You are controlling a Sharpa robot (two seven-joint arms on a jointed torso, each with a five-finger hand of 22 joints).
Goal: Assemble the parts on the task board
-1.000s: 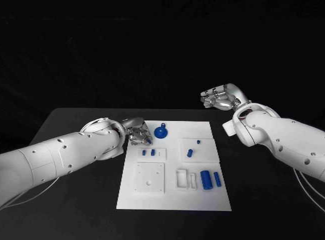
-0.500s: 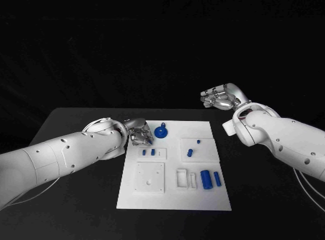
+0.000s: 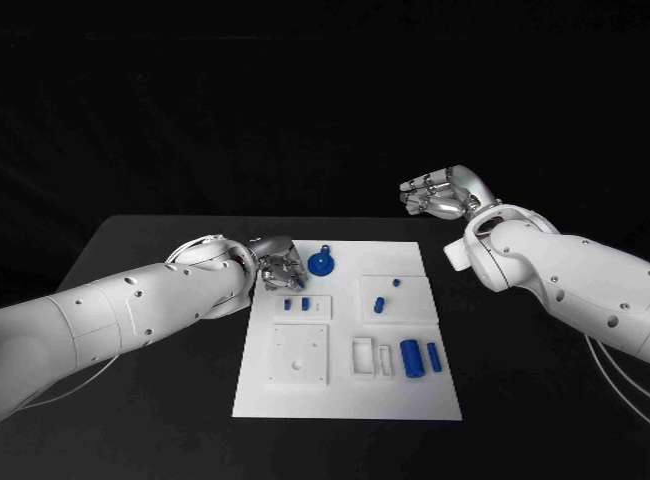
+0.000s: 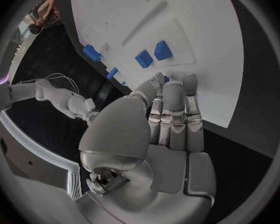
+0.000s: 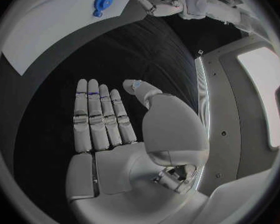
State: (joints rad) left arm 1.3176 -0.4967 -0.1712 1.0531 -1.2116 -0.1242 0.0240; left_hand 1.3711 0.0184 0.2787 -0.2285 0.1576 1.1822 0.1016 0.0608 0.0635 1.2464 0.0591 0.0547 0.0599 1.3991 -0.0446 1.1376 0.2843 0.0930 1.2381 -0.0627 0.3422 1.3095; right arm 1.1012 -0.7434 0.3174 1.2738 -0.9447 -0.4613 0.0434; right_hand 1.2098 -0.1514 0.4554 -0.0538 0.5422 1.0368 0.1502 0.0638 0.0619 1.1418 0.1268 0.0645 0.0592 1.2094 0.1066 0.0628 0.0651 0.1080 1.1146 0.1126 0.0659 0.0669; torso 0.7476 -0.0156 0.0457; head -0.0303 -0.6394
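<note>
While the task board (image 3: 348, 330) lies in the middle of the black table (image 3: 152, 300), we note:
Left hand (image 3: 276, 268): low at the board's far left edge; in the left wrist view its fingers (image 4: 174, 117) are bent, their tips meeting the thumb over the white board, and we cannot tell whether they pinch anything.
Right hand (image 3: 441, 195): raised beyond the table's far right corner, fingers straight, thumb apart, holding nothing.
Round blue part (image 3: 322, 264): on the board's far end, just beside the left hand.
2 blue cylinders (image 3: 420, 357): side by side near the board's right edge.
Small blue parts (image 3: 296, 303): near the left hand.
</note>
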